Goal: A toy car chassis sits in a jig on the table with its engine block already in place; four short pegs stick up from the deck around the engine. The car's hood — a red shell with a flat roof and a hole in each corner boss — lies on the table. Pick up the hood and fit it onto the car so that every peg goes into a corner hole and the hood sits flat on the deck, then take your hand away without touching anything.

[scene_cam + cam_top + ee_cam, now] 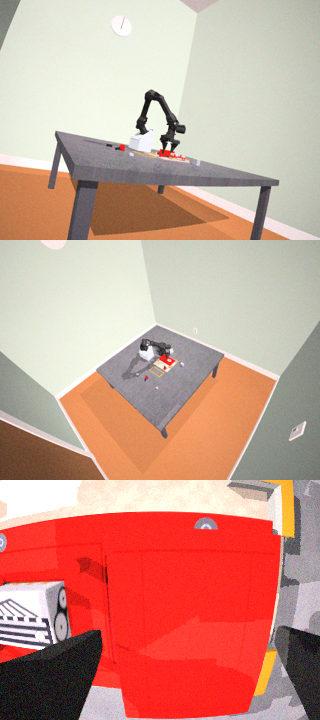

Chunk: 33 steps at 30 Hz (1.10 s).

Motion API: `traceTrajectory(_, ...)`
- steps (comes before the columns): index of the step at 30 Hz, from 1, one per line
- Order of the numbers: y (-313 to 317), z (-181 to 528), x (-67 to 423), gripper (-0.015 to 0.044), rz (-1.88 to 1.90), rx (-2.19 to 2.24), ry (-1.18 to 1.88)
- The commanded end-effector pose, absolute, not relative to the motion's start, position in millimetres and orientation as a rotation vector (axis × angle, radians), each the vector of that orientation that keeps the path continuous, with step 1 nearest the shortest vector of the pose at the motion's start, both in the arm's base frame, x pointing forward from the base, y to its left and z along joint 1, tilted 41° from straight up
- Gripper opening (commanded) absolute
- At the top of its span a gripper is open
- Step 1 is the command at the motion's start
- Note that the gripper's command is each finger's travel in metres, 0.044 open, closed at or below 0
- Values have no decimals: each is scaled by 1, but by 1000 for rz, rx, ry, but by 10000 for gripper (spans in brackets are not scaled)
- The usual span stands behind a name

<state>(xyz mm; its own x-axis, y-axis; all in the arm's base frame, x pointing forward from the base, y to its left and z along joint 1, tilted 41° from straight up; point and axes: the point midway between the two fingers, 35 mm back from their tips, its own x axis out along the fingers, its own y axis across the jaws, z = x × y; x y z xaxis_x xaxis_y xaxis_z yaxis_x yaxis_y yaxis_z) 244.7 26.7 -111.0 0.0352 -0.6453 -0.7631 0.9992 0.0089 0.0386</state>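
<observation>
The chassis (173,360) (50,562) lies in its jig, and the white engine block (169,360) (30,612) stands on its deck. A red peg (85,565) stands bare near the engine; the other pegs are hard to make out. A wide, flat-topped red shell (163,357) (169,153) (195,670), which looks like the hood, sits over the other half of the chassis, beside the engine and off the pegs. Its holes do not show. My gripper (168,152) (194,639) is open and empty, pointing down, low over the shell, with one finger towards each side of it.
The jig board (158,364) has yellow corners. A yellow outline (160,376) is marked beside it. A small red piece (164,368) is on the board. Another red piece (146,377) (122,147), a small white cube (156,388) and a white block (181,364) (196,162) lie on the table.
</observation>
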Motion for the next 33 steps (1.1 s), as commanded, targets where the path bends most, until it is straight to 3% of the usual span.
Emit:
traceTrajectory(1,24,-112,245,440,-1436,697,647)
traceTrajectory(9,21,-115,245,440,-1436,696,647)
traceTrajectory(12,24,-114,245,361,-1437,701,651)
traceTrajectory(22,24,-114,245,295,-1437,701,651)
traceTrajectory(33,30,-107,244,6,-1438,700,652)
